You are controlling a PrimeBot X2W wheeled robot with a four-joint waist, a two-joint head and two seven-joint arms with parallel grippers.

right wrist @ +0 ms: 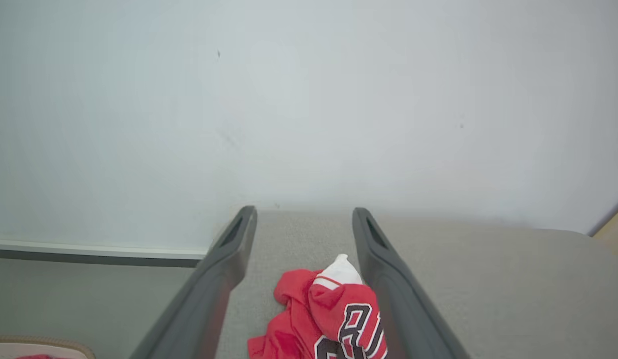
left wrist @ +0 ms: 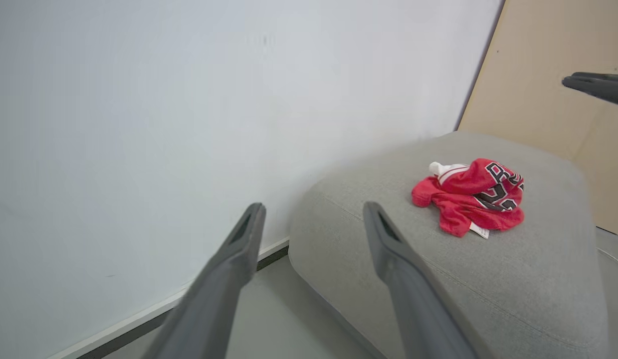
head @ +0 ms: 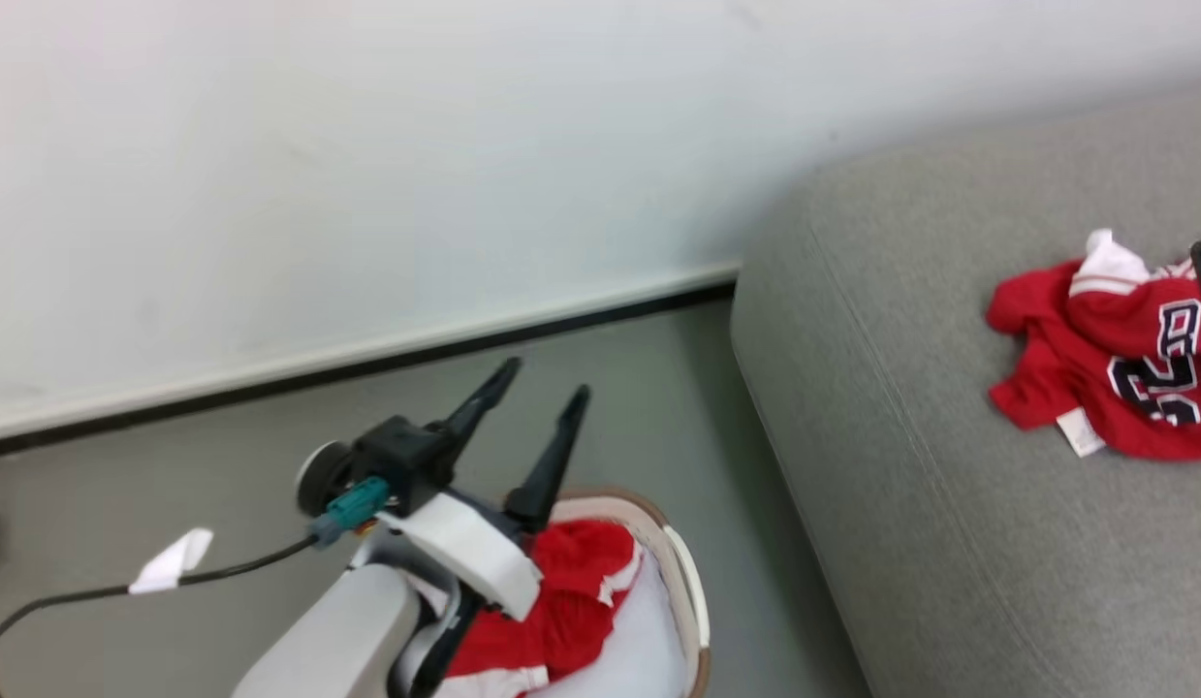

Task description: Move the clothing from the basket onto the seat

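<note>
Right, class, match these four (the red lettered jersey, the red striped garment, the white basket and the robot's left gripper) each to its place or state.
Column one:
1. crumpled red jersey with black-and-white lettering
2. red fabric garment with white stripes
3. oval white plastic basket with brown rim
4. left gripper

Column two:
A. stands on the grey floor, beside the light grey woven-fabric sofa
B. jaws wide apart, holding nothing
C. lies on top of the sofa
D. lies inside the basket

Pairs: 1-C, 2-D, 3-A, 4-B.
</note>
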